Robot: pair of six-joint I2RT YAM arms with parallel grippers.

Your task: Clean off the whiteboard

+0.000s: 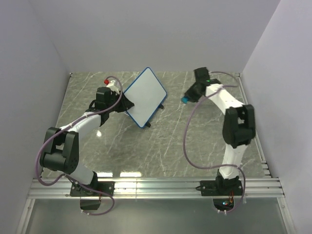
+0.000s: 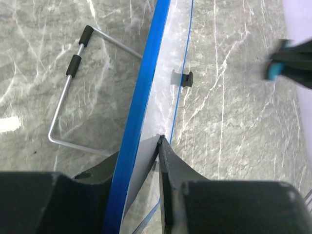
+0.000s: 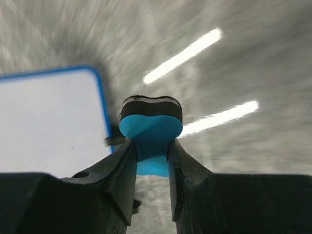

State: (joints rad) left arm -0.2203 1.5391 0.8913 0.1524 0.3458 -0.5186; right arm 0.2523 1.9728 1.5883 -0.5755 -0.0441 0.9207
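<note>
The whiteboard [image 1: 145,96] is a white board with a thin blue rim, tilted up off the table left of centre, its face showing no scribbles. My left gripper [image 1: 125,105] is shut on its left edge. In the left wrist view the blue rim [image 2: 141,92] runs up between the jaws of the left gripper [image 2: 146,148]. My right gripper [image 1: 189,96] hovers to the right of the board, apart from it, shut on a blue and black eraser [image 1: 185,100]. The right wrist view shows the eraser [image 3: 151,126] pinched in the right gripper [image 3: 152,146], with the whiteboard [image 3: 48,122] at its left.
A bent wire stand [image 2: 61,114] with black sleeves hangs behind the board. The grey marble table [image 1: 161,146] is walled at the back and both sides. A metal rail [image 1: 156,187] carrying the arm bases runs along the near edge.
</note>
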